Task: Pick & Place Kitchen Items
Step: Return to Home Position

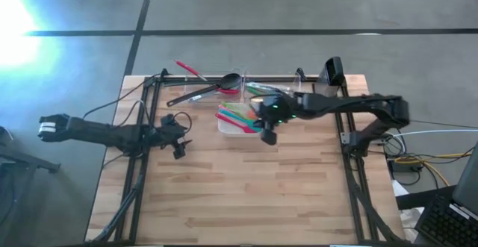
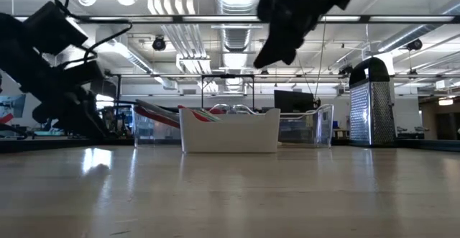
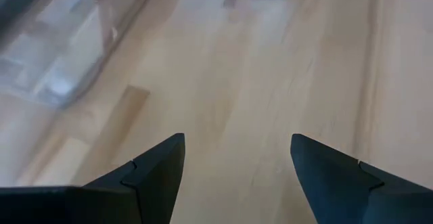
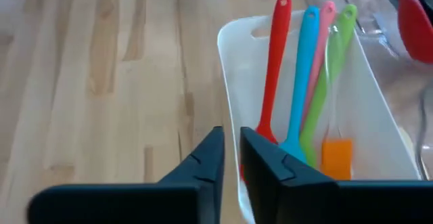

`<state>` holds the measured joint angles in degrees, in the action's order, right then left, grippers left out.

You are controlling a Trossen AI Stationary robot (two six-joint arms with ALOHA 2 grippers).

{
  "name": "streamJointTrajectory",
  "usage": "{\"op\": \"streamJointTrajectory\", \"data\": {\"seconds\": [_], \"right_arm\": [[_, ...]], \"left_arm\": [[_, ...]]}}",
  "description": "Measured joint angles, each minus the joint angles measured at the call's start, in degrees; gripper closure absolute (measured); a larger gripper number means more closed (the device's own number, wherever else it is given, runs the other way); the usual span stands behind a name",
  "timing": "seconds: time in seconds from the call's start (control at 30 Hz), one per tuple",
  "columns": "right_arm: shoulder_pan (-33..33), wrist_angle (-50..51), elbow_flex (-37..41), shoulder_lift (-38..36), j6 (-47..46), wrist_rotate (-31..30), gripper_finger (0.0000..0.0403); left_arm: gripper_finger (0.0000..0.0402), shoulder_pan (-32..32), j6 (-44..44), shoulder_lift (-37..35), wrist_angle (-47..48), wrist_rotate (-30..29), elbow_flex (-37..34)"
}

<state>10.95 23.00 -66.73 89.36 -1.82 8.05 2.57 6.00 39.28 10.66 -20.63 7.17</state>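
Note:
A white dish (image 4: 230,55) stands mid-table toward the far side and holds several kitchen items lying side by side: a red spatula (image 4: 274,68), a blue one (image 4: 303,75), a pink one (image 4: 323,34), a green one (image 4: 331,68) and an orange-headed brush (image 4: 336,155). My right gripper (image 4: 232,153) hangs shut and empty well above the dish's near right corner (image 1: 258,131). A black ladle (image 1: 224,83) and a red utensil (image 1: 190,69) lie in a clear bin (image 1: 202,94) at the far edge. My left gripper (image 3: 237,163) is open and low over bare wood at the table's left.
A second clear bin (image 1: 272,90) stands to the right of the first. A metal box grater (image 2: 370,101) stands at the far right. Black frame rails (image 1: 138,180) run along the table's left and right sides. Bare wood fills the table's near half.

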Motion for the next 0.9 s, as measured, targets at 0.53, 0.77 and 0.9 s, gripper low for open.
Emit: {"op": "streamJointTrajectory", "data": {"seconds": [0.53, 0.77, 0.9], "right_arm": [[-0.2, -22.7, 39.6, -35.1, -1.4, -1.8, 0.0394], [-0.2, -22.4, 49.3, -44.9, -1.5, -2.5, 0.0394], [-0.2, -22.4, 54.1, -51.3, -1.6, -2.5, 0.0394]], "left_arm": [[0.0128, 0.0, 2.0, 0.2, -3.7, 0.0, -2.9], [0.0128, 0.0, 2.0, 0.2, -3.6, 0.0, -2.9], [0.0128, 0.0, 2.0, 0.2, -3.6, 0.0, -2.9]]}}
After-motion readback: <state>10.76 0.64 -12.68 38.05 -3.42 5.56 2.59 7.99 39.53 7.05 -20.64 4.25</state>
